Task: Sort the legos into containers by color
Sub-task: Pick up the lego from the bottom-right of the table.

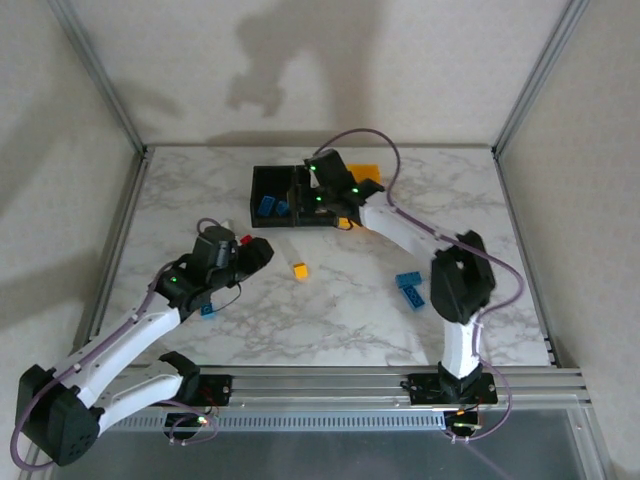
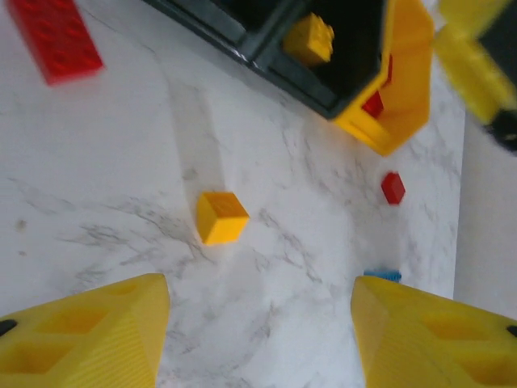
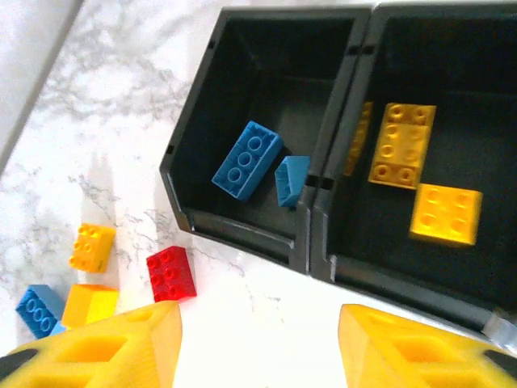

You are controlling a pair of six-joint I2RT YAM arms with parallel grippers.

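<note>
The containers stand in a row at the back: a black bin (image 1: 270,192) holding blue legos (image 3: 248,159), a middle black bin (image 3: 420,267) holding yellow legos (image 3: 400,145), and a yellow bin (image 1: 366,172) partly behind the right arm. My right gripper (image 3: 258,347) hovers open over the front wall of the black bins (image 1: 322,188), with nothing between its fingers. My left gripper (image 2: 258,339) is open and empty, well above the table (image 1: 258,254). A yellow lego cube (image 2: 220,217) lies just ahead of it (image 1: 299,270).
Loose on the marble are a small red piece (image 2: 393,187), two blue bricks (image 1: 410,290) right of centre, and a red brick (image 3: 171,272), yellow bricks (image 3: 91,246) and a blue one (image 3: 39,309) left of the bins.
</note>
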